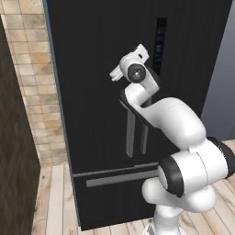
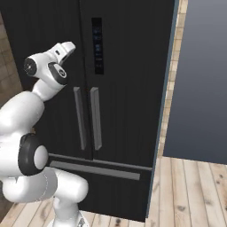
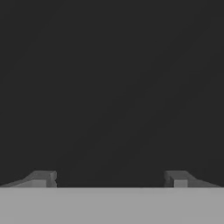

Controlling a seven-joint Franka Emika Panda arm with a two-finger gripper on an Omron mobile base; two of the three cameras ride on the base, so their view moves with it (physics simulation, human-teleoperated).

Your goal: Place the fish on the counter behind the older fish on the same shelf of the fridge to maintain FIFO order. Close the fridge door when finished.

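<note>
The tall black fridge [image 1: 96, 92] [image 2: 128, 66] stands with both doors shut, its two long grey handles [image 1: 130, 133] [image 2: 80, 117] side by side at the middle. My arm is raised in front of the left fridge door [image 1: 92, 55], the hand up near its upper part. In the hand view my gripper [image 3: 109, 179] is open, with nothing between its fingertips [image 3: 43, 178], and faces the plain black door panel [image 3: 112, 87] closely. The red-orange fish and the counter are out of view. The older fish and the shelf are hidden behind the shut doors.
A grey drawer handle [image 1: 121, 176] [image 2: 93, 170] crosses the fridge's lower part. A beige tiled wall [image 1: 32, 69] and a dark cabinet side [image 1: 13, 160] stand left of the fridge. Right of it are a grey wall [image 2: 199, 80] and wood floor [image 2: 190, 190].
</note>
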